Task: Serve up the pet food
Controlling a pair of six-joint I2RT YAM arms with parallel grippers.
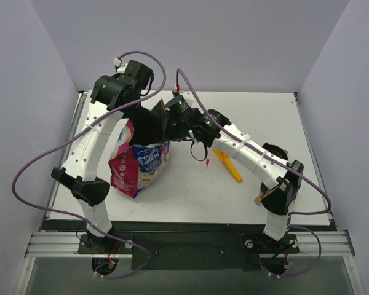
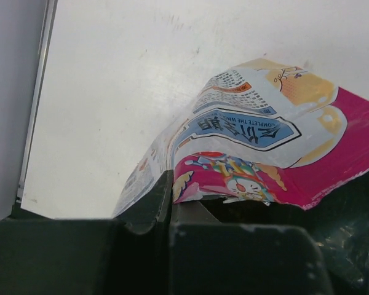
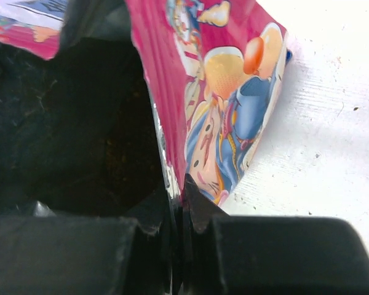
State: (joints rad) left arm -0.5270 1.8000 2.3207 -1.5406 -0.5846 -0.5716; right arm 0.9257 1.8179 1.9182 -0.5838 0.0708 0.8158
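Bag of pink-and-blue cartoon-printed plastic (image 1: 138, 166) on white table (image 1: 190, 193), left gripper (image 2: 171, 203) jaws clamped on its rim, right gripper (image 3: 179, 203) jaws clamped on opposite side, yellow elongated object (image 1: 227, 165) nearby

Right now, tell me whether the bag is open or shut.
Open. The bag shows a torn top rim, and both wrist views look past it into the dark inside.

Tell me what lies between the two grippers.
The open mouth of the bag. The left gripper and right gripper each pinch an edge of it in the wrist views; in the top view it spans between them.
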